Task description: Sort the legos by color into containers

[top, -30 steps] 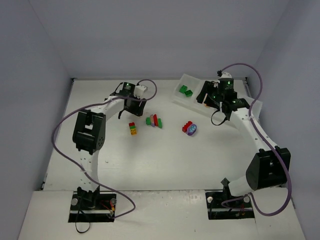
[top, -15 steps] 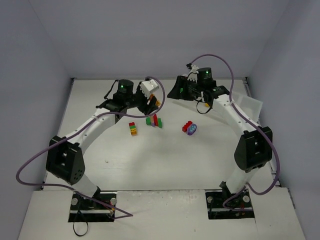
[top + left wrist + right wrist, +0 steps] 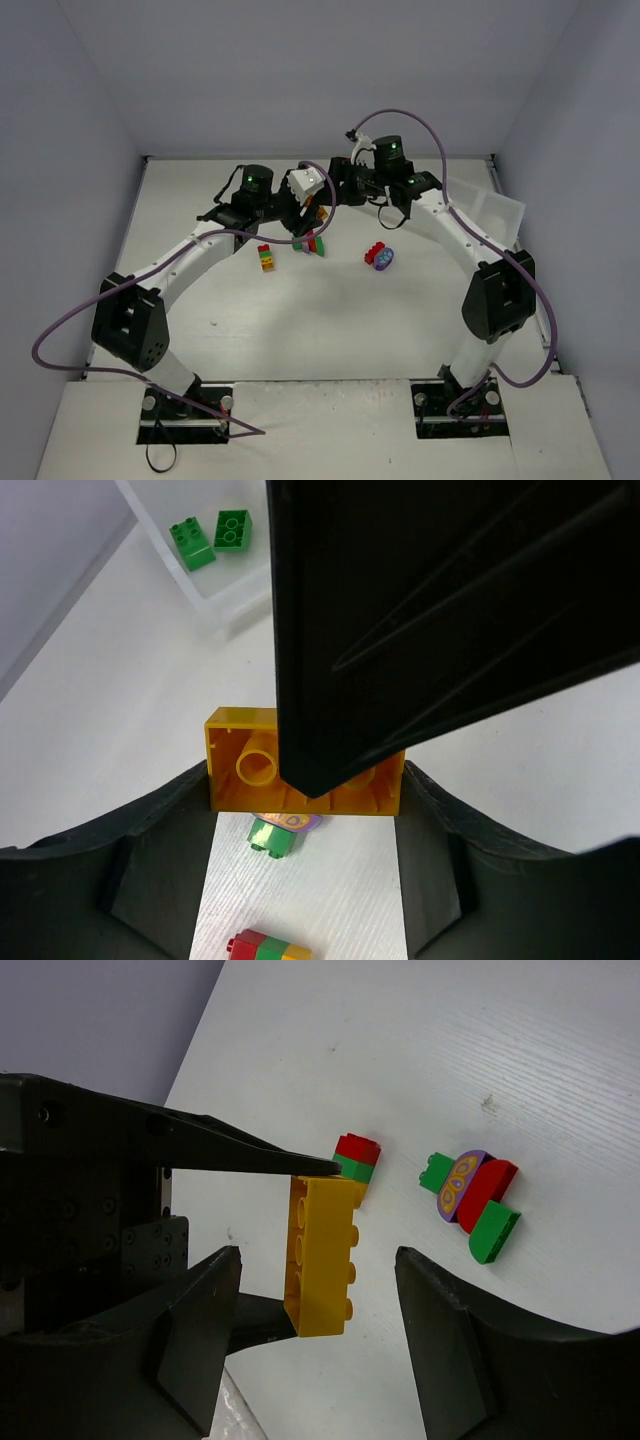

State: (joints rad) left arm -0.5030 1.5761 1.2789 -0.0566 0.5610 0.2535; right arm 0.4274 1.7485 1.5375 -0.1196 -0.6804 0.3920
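My left gripper [image 3: 314, 211] is shut on the two ends of an orange-yellow brick [image 3: 305, 772] and holds it above the table. The brick also shows in the right wrist view [image 3: 322, 1258]. My right gripper [image 3: 338, 190] is open, with its fingers either side of that brick [image 3: 318, 1255] and not touching it. One of its fingers [image 3: 430, 600] fills the upper part of the left wrist view. The translucent tray [image 3: 492, 210] lies at the back right. Its end compartment [image 3: 228, 600] holds two green bricks [image 3: 212, 537].
On the table lie a red-green-yellow stack [image 3: 265, 257], a cluster of green, purple and red pieces [image 3: 311, 242], a red brick [image 3: 374, 252] and a rounded purple piece [image 3: 384, 259]. Grey walls enclose the table on three sides.
My right gripper has left the tray and swung left to the table's middle. My left gripper has moved right with the orange-yellow brick, and the two now meet.
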